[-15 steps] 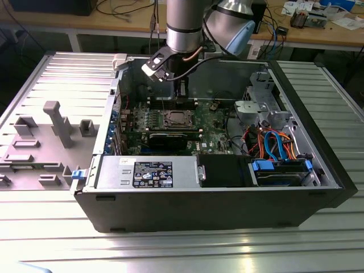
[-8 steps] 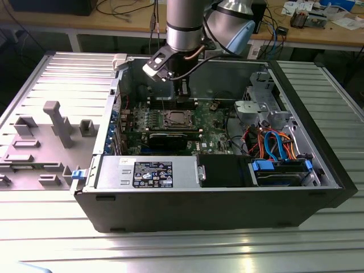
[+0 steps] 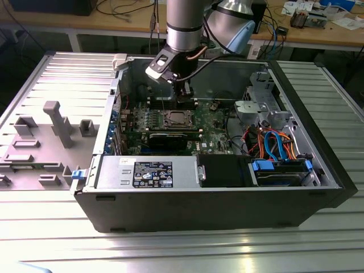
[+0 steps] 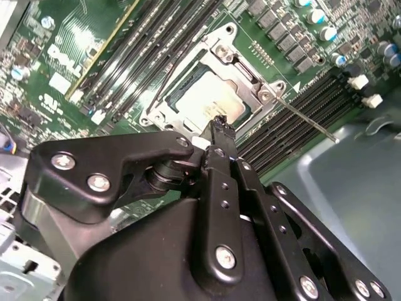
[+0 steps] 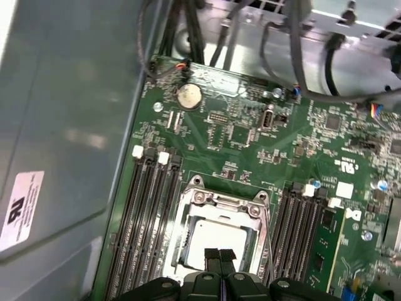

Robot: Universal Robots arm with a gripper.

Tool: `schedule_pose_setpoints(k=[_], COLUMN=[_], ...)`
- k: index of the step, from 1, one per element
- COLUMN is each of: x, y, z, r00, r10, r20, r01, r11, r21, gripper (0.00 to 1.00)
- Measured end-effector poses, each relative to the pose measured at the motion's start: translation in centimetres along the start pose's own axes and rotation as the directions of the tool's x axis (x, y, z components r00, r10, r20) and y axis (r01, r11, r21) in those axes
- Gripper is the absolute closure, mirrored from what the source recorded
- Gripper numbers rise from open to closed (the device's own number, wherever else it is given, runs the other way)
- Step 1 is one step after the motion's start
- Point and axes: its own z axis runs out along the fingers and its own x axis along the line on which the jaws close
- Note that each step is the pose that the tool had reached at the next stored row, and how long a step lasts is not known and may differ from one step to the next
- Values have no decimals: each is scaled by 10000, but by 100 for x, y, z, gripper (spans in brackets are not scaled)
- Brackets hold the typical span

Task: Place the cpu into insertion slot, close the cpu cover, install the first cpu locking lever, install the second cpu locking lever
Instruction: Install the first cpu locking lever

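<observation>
Gripper (image 5: 219, 257): fingers pressed together, nothing held; tips over the cpu's edge, contact cannot be told.
Fixture plate (image 3: 51, 131): grey, well apart from the slot, to the exterior view's left.
Slot (image 3: 176, 118): on the green board (image 3: 213, 122) inside the open case (image 3: 199, 199).
Cpu (image 5: 216, 233): seated in the slot, silver top up.
Cover (image 5: 183, 235): flat on the slot, framing the cpu.
Lever (image 4: 307, 119): thin rod reaching from a slot corner across the memory slots (image 4: 269, 135).
Cables (image 3: 273, 142): orange and blue, to the exterior view's right of the slot.
</observation>
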Motion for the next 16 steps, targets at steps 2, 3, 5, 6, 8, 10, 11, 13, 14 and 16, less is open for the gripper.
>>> schedule_pose_setpoints(k=[2,3,5,6,8,10,11,13,14,16], x=[0,0,-1,-1,-1,-1,-2,-1,-2,-1], y=[0,0,-1,0,0,1,0,0,0,0], z=[1,0,-16,-34,-52,-52,-52,-51,-51,-51], r00=[9990,9985,9982,9982,9977,9947,9931,9879,9834,9749], r10=[-441,-546,-592,-599,-679,-1033,-1171,-1549,-1816,-2228], r20=[-3,-4,-4,-1,-1,-3,-3,-4,-5,-6], r01=[441,546,592,599,679,1033,1171,1549,1816,2228], r11=[9990,9985,9982,9982,9977,9946,9931,9879,9834,9748], r21=[-12,-15,-17,-15,-18,-28,-30,-42,-49,-61], gripper=[89,89,89,89,89,89,89,89,89,89])
